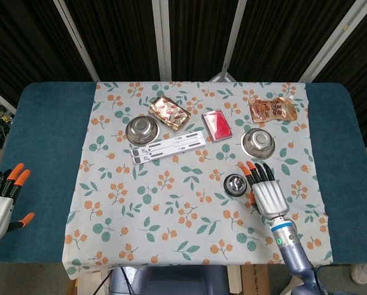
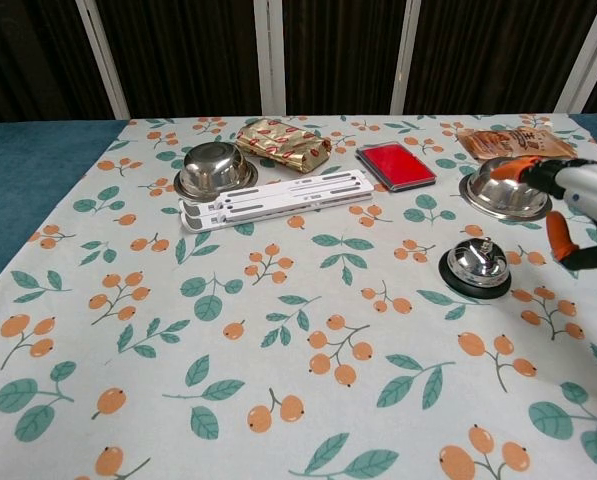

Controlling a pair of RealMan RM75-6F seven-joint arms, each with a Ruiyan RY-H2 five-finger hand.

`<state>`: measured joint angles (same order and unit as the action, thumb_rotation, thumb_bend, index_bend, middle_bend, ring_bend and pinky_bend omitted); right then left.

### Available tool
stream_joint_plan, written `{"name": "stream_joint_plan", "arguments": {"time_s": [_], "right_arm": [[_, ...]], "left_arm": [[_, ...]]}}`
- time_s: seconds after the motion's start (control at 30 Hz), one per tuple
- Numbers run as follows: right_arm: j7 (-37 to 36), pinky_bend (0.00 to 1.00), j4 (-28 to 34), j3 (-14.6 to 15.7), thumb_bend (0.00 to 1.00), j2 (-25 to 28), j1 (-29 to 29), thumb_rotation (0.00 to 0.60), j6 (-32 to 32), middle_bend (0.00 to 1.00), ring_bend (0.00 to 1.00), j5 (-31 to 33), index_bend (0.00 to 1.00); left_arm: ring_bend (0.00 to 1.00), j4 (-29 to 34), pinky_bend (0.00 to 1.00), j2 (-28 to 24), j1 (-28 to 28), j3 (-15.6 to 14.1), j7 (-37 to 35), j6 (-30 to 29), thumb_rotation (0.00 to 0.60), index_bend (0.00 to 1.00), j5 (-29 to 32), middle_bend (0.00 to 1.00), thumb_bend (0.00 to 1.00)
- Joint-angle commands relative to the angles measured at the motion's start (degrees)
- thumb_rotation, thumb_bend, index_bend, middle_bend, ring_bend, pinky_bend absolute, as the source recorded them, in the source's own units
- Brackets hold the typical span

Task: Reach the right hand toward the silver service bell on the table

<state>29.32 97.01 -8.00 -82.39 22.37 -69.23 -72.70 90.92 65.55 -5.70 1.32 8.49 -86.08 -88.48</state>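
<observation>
The silver service bell (image 1: 236, 184) (image 2: 477, 265) stands on a black base on the floral tablecloth, right of centre. My right hand (image 1: 266, 192) (image 2: 568, 200) hovers just to the bell's right, raised above the table, fingers spread and holding nothing. Its orange fingertips (image 1: 249, 166) point toward the far side, clear of the bell. My left hand (image 1: 1, 201) hangs open off the table's left edge, far from the bell; the chest view does not show it.
A steel bowl (image 1: 258, 142) sits just beyond the right hand, with an orange snack pouch (image 1: 273, 109) behind it. A red pad (image 1: 217, 125), a white slotted strip (image 1: 168, 145), a second bowl (image 1: 141, 129) and a foil packet (image 1: 169, 112) lie across the far half.
</observation>
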Motion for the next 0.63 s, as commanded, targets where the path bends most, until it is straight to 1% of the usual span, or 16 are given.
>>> {"name": "stream_joint_plan", "arguments": {"time_s": [0.03, 0.1, 0.17, 0.27, 0.3, 0.43, 0.63], "right_arm": [[-0.8, 0.00, 2.9, -0.9, 0.74, 3.4, -0.7, 0.600, -1.9, 0.00, 0.00, -0.6, 0.00], [-1.5, 0.00, 4.0, -0.6, 0.69, 5.5, -1.5, 0.600, -2.9, 0.00, 0.00, -1.4, 0.00], [-2.5, 0.00, 4.7, 0.1, 0.67, 7.3, -2.6, 0.600, -4.0, 0.00, 0.00, -2.3, 0.00], [-5.9, 0.00, 5.3, 2.2, 0.66, 11.0, -5.3, 0.600, -6.5, 0.00, 0.00, -5.0, 0.00], [-7.9, 0.00, 4.9, 3.4, 0.66, 12.4, -6.6, 0.600, -7.6, 0.00, 0.00, -6.6, 0.00], [-13.5, 0.00, 2.1, 6.2, 0.65, 15.7, -9.8, 0.600, -10.5, 0.00, 0.00, -9.9, 0.00], [-18.9, 0.00, -1.3, 8.3, 0.65, 17.6, -12.9, 0.600, -14.1, 0.00, 0.00, -13.2, 0.00]], "left_arm": [[0.00, 0.0, 0.00, 0.0, 0.0, 0.0, 0.0, 0.0, 0.600, 0.00, 0.0, 0.00, 0.00], [0.00, 0.1, 0.00, -0.1, 0.0, 0.0, -0.1, 0.0, 0.600, 0.00, 0.0, 0.00, 0.00], [0.00, 0.0, 0.00, -0.1, 0.1, -0.1, 0.0, -0.1, 0.600, 0.00, -0.1, 0.00, 0.00], [0.00, 0.1, 0.00, 0.0, 0.1, -0.2, 0.2, -0.1, 0.600, 0.00, -0.3, 0.00, 0.00], [0.00, 0.1, 0.00, 0.0, 0.1, -0.2, 0.4, -0.1, 0.600, 0.00, -0.3, 0.00, 0.00], [0.00, 0.1, 0.00, 0.2, 0.1, -0.1, 0.7, -0.1, 0.600, 0.00, -0.3, 0.00, 0.00], [0.00, 0.2, 0.00, 0.2, 0.1, 0.0, 0.6, -0.4, 0.600, 0.00, -0.2, 0.00, 0.00]]}}
